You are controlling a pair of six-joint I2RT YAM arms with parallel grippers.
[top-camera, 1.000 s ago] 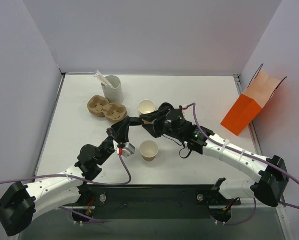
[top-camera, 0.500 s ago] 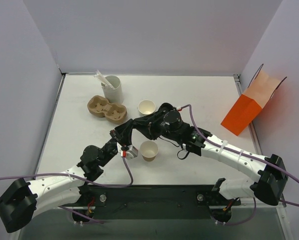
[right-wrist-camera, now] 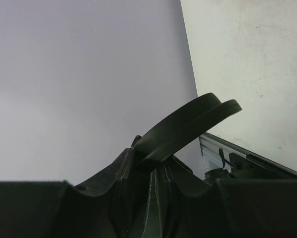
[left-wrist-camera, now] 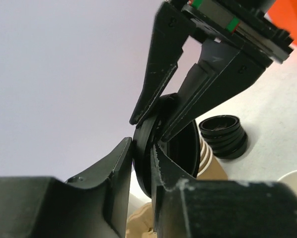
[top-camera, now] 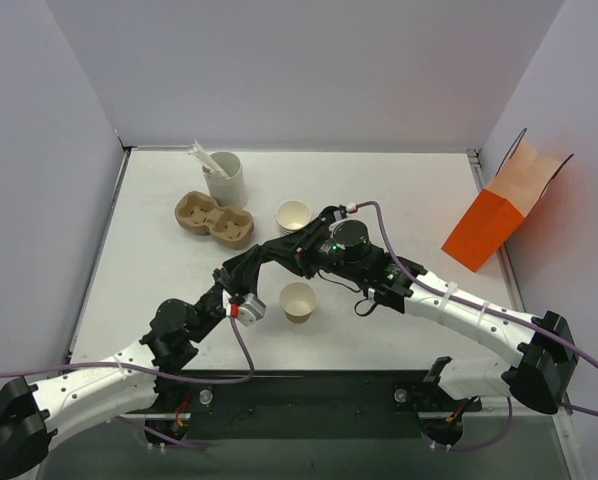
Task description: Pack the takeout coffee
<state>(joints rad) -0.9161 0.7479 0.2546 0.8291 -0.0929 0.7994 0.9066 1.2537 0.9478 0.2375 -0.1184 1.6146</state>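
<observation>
the paper cup (top-camera: 298,301) is standing upright and uncovered on the table (top-camera: 429,200), around the middle and a little toward the near edge. it is showing tan on the outside and pale cream inside, with its round rim open. its black lid (left-wrist-camera: 185,148) is hanging on edge in the air just beyond the cup, and both of your arms are gripping it. your left gripper (left-wrist-camera: 141,157) is coming in from the near left, its jaws pinching the lid's rim between them. your right gripper (left-wrist-camera: 149,128) is reaching in from the right, its jaws clamping the same lid. in the right wrist view the lid's edge is showing as a curved, double-banded arc. a stack of lidless cups (top-camera: 293,214) and a pile of loose lids (left-wrist-camera: 223,136) are sitting farther back. a pulp carrier (top-camera: 213,218) is lying toward the far left corner. an orange bag (top-camera: 504,208) is standing by the right edge.
</observation>
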